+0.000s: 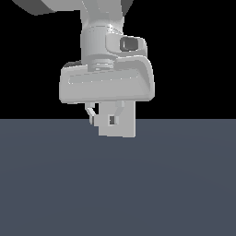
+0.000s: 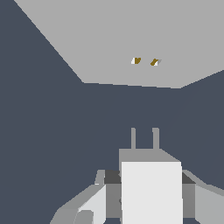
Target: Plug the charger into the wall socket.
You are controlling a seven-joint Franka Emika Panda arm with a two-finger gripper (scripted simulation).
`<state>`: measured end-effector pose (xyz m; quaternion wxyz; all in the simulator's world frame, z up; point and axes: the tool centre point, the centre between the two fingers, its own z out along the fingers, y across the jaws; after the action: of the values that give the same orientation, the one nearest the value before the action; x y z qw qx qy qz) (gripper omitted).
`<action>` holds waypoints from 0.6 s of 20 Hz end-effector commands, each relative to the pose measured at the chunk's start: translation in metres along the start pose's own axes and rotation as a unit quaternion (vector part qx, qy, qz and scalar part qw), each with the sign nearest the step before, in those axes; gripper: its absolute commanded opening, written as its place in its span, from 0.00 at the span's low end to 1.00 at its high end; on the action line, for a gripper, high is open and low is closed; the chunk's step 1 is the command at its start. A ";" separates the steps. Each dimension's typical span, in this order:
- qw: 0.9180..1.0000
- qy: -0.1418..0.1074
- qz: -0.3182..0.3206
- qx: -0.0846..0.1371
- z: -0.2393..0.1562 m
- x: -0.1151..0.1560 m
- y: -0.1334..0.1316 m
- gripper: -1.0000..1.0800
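In the wrist view my gripper is shut on the charger, an off-white block with two grey prongs pointing at the wall socket. The socket is a light-grey plate with two yellowish holes. The prongs line up roughly with the holes but are a gap away from the plate. In the exterior view my gripper hangs in front of the socket plate. There the charger blends with the plate and I cannot tell it apart.
A flat dark blue-grey floor spreads under the gripper and the socket; it also shows in the wrist view. Black background lies behind the arm. Nothing else is in view.
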<state>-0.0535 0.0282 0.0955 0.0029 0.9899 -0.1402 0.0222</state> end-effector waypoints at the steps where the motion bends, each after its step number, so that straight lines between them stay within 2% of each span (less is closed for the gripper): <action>1: 1.000 0.000 0.014 -0.001 -0.002 0.003 -0.002 0.00; 12: 1.000 0.000 0.031 -0.002 -0.004 0.006 -0.004 0.00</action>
<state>-0.0466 0.0307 0.1000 0.0038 0.9852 -0.1702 0.0216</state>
